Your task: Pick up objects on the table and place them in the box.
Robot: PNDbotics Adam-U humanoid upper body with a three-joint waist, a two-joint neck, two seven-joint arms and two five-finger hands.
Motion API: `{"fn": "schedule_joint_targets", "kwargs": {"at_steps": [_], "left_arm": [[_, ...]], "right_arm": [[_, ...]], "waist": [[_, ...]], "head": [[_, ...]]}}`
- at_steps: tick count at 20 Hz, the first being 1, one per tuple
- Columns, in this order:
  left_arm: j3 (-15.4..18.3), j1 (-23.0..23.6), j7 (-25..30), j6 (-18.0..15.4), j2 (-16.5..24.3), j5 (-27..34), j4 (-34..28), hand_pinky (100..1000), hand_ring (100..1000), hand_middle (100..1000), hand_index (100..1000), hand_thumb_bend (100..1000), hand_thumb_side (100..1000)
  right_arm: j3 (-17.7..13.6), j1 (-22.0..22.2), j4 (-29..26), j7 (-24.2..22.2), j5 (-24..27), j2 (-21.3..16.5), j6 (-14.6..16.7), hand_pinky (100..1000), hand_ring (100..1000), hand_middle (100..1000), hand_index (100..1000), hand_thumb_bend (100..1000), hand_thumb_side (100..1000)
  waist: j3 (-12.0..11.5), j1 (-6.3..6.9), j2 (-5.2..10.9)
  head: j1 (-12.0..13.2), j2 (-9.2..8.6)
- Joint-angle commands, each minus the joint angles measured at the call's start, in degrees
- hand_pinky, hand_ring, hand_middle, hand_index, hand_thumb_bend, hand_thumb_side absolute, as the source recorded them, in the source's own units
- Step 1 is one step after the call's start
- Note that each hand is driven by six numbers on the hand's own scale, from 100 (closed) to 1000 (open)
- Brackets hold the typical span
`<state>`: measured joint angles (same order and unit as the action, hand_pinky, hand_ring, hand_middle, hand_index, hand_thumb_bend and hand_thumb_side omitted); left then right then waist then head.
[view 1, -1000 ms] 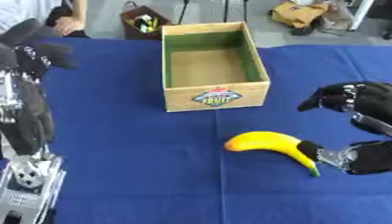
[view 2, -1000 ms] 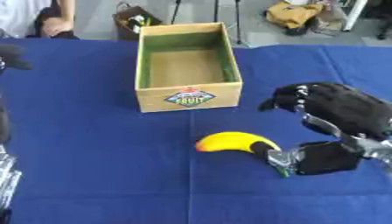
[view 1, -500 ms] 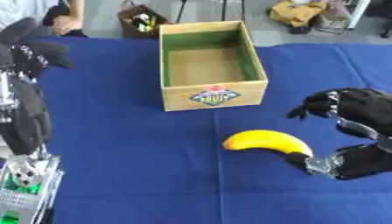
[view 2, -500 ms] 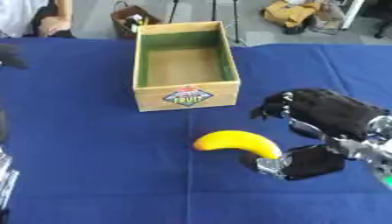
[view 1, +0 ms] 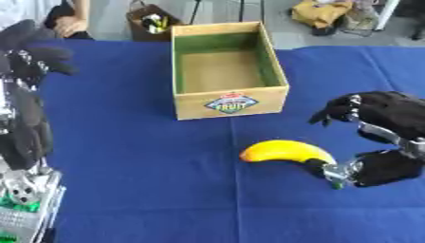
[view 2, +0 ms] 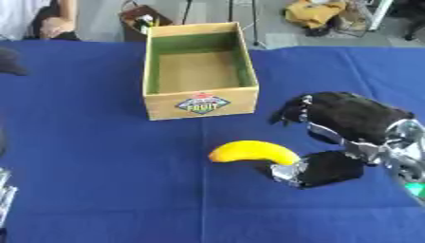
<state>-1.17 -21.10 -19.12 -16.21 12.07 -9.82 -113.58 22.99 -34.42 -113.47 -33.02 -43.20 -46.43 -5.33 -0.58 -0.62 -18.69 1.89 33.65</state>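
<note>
A yellow banana (view 1: 286, 150) lies on the blue tablecloth in front of the open wooden fruit box (view 1: 228, 71), which is empty. My right hand (view 2: 345, 116) hovers at the banana's right end, fingers spread above it and thumb (view 2: 319, 169) low by its tip; nothing is gripped. My left hand (view 1: 33, 47) is raised at the far left, well away from the banana, with its fingers partly open and holding nothing.
The blue cloth (view 1: 141, 156) covers the whole table. Bags and clutter (view 1: 153, 19) stand on the floor beyond the far edge. A person sits at the upper left corner, away from the work.
My right hand has barely moved at the banana's right end, its thumb still beside the tip. The banana and box have stayed put.
</note>
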Motion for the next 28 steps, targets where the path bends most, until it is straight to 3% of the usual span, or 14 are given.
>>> {"fn": "schedule_joint_targets", "kwargs": {"at_steps": [1, 15, 21, 28], "left_arm": [[-0.28, -0.28, 0.32, -0.06, 0.59, 0.28, -1.01, 491, 584, 643, 787, 100, 1000], [-0.56, -0.57, 0.76, -0.03, 0.0, 0.57, -1.01, 490, 583, 644, 785, 100, 1000], [-0.63, -0.65, 0.9, 0.02, -0.17, 0.59, -1.01, 489, 584, 644, 784, 100, 1000], [-0.64, -0.67, 1.03, 0.05, -0.22, 0.58, -1.01, 491, 584, 645, 784, 100, 1000]], "right_arm": [[-0.15, -1.24, 1.31, -0.02, -1.19, -0.36, -0.46, 692, 759, 664, 845, 434, 999], [1.27, -3.08, 12.76, 3.16, -5.41, 2.75, 1.61, 687, 766, 665, 835, 435, 912], [1.74, -3.21, 14.83, 2.96, -5.27, 3.43, 2.61, 688, 773, 662, 848, 441, 788], [1.73, -3.08, 15.1, 2.59, -4.76, 3.61, 2.53, 675, 761, 626, 808, 377, 666]], "waist": [[-0.21, 0.07, 0.91], [-2.01, 0.34, -0.15], [-2.29, 0.46, -0.47], [-2.27, 0.47, -0.61]], "head": [[-0.62, -0.51], [-2.14, -1.56], [-2.38, -1.86], [-2.32, -1.81]]}}
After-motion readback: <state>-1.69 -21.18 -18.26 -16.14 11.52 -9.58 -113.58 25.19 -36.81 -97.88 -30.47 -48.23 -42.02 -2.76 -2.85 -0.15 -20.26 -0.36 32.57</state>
